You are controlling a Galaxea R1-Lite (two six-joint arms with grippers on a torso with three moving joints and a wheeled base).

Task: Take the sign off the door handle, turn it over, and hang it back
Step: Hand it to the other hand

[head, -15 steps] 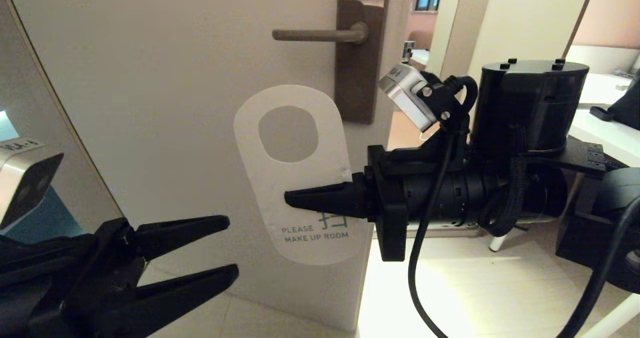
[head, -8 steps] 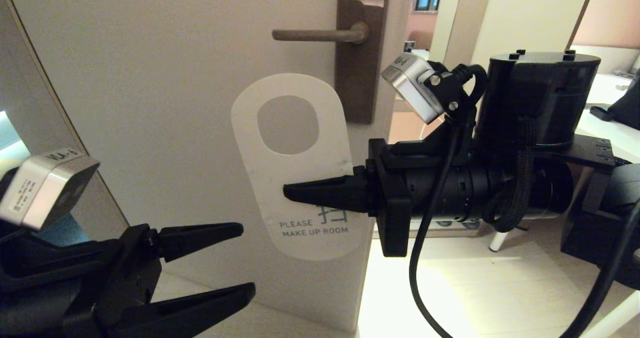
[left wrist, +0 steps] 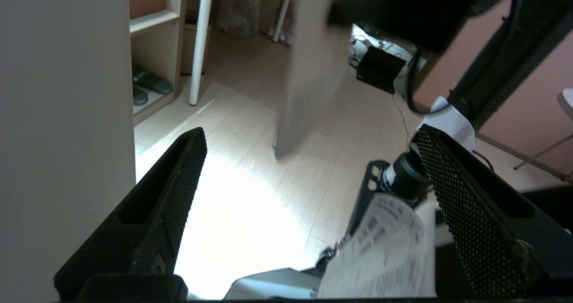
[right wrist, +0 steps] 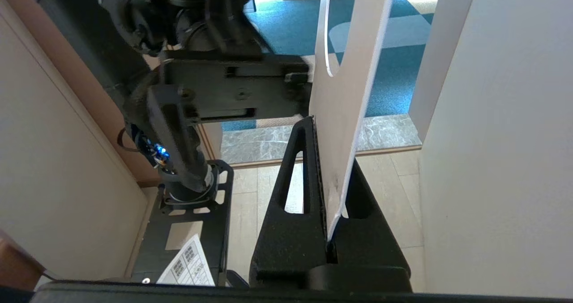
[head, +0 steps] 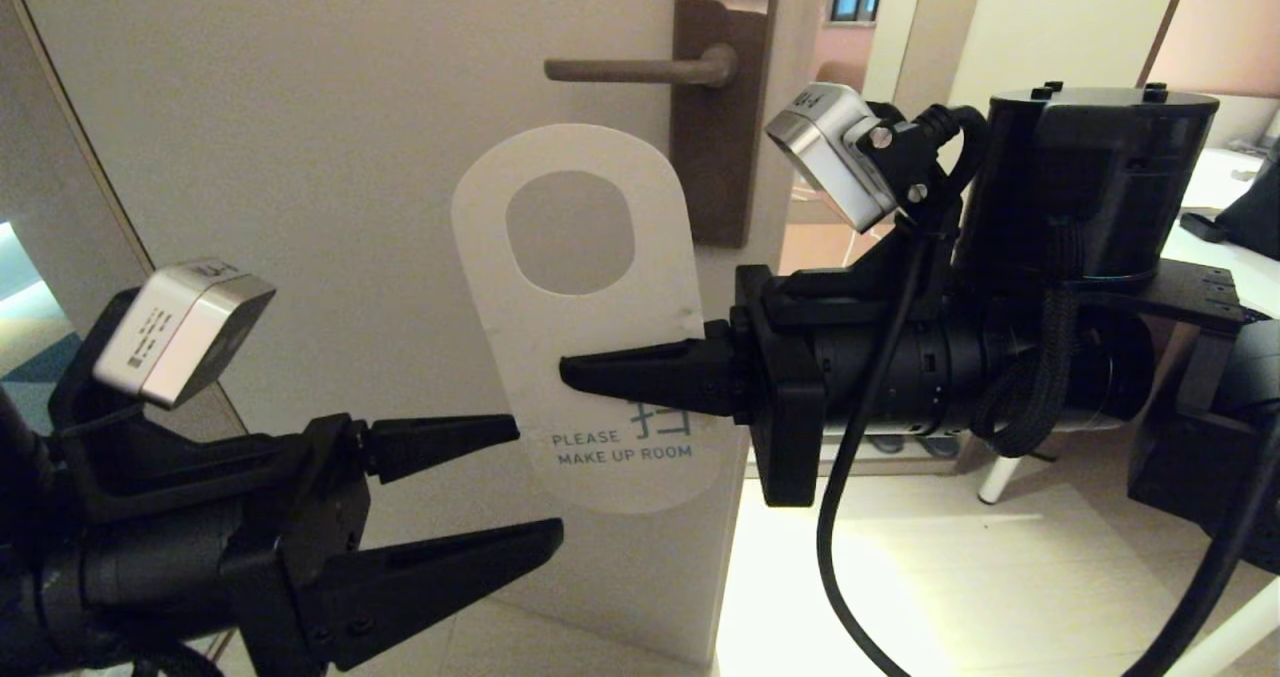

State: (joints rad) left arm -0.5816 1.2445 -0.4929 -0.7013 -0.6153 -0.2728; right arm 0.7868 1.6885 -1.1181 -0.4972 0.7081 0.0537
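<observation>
The sign faces me with its white "Please make up room" side and hangs free of the door handle, its top edge just below the lever. My right gripper comes in from the right and is shut on the sign's right edge; in the right wrist view the sign is pinched edge-on between the fingers of the right gripper. My left gripper is open at the lower left, its tips near the sign's lower left edge. In the left wrist view the left gripper has nothing between its fingers and the sign hangs ahead.
The bronze backplate sits near the free edge of the pale door. Past that edge are a lit floor and a white table. A doorway opens on the left side.
The right gripper has lifted the sign closer to the handle. The left gripper has moved right toward the sign's lower end, with its jaws spread wider.
</observation>
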